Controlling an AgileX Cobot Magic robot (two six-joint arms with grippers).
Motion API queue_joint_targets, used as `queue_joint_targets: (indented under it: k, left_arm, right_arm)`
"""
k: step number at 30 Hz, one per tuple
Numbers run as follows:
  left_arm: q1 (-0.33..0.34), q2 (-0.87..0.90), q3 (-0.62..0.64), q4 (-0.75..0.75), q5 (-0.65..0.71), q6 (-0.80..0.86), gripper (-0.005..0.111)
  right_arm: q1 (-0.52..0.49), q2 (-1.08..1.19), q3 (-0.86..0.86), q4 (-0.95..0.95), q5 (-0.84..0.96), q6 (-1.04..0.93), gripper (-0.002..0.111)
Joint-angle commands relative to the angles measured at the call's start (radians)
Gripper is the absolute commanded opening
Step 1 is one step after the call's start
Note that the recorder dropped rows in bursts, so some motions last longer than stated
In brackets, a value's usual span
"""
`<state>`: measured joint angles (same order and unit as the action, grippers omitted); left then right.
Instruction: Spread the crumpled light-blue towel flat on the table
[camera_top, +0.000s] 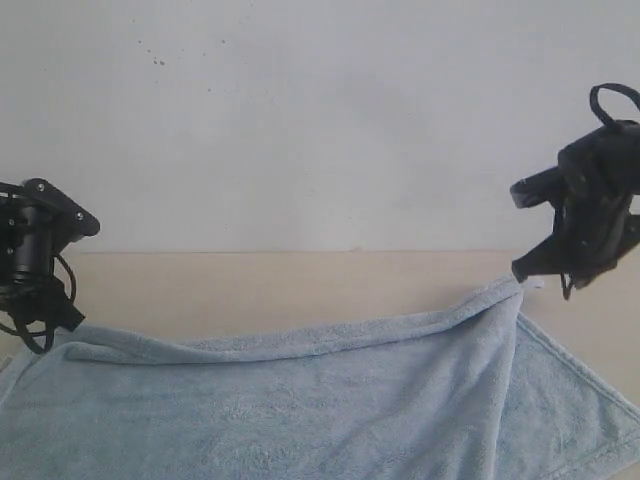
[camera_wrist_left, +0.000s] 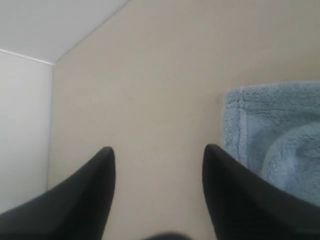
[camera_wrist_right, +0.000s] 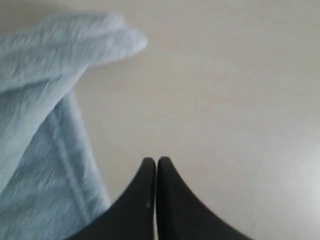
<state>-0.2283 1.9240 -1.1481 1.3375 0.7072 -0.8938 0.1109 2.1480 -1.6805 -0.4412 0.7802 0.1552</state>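
The light-blue towel (camera_top: 300, 400) lies over the front of the beige table (camera_top: 300, 285), mostly opened out. Its far edge is wavy, and on the right a fold rises to a peak with a flap lying under it. My right gripper (camera_top: 520, 270) hangs at that peak. In the right wrist view its fingers (camera_wrist_right: 156, 160) are shut together with nothing seen between them, and the towel (camera_wrist_right: 40, 100) lies off to one side. My left gripper (camera_wrist_left: 157, 150) is open over bare table (camera_wrist_left: 150, 75), just beside a hemmed towel corner (camera_wrist_left: 280, 130).
A white wall (camera_top: 320, 120) rises behind the table's far edge. A strip of bare table runs between the towel and the wall. The left arm's body and cables (camera_top: 30, 260) sit at the left edge.
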Motion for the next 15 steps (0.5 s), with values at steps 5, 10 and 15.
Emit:
queue_joint_targets:
  k: [5,10,15]
  left_arm:
    - [-0.014,-0.196,0.166,-0.171,-0.135,-0.018,0.049]
    - [-0.052,-0.361,0.315,-0.212,-0.160,-0.018,0.049]
    - [-0.052,-0.439,0.432,-0.281,-0.219,-0.018,0.049]
  right_arm:
    - [-0.010,-0.264,0.516,0.080,-0.151,-0.085,0.000]
    - [-0.010,-0.285,0.733,0.193,-0.409,-0.139,0.000]
    - [-0.010,-0.275,0.744,0.203,-0.509,-0.164,0.000]
